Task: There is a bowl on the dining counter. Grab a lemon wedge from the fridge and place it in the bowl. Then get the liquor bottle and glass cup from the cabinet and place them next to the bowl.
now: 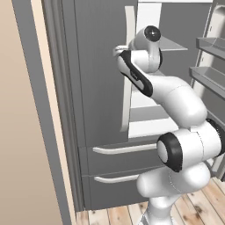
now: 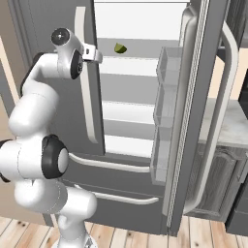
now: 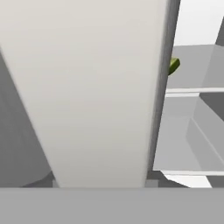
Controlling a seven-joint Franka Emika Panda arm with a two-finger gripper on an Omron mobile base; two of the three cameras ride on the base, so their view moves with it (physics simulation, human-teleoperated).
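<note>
You've got the fridge's (image 2: 58, 29) closed left door and its pale handle (image 2: 85, 72) right before the gripper (image 2: 97, 55); can't tell if jaws are apart. Lemon wedge (image 2: 120, 48), small, yellow-green, sits on upper shelf (image 2: 140, 60) nr front edge, right door (image 2: 193, 121) open.

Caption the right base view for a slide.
Small yellow-green lemon wedge on a pale shelf inside the open dark grey fridge.
</note>
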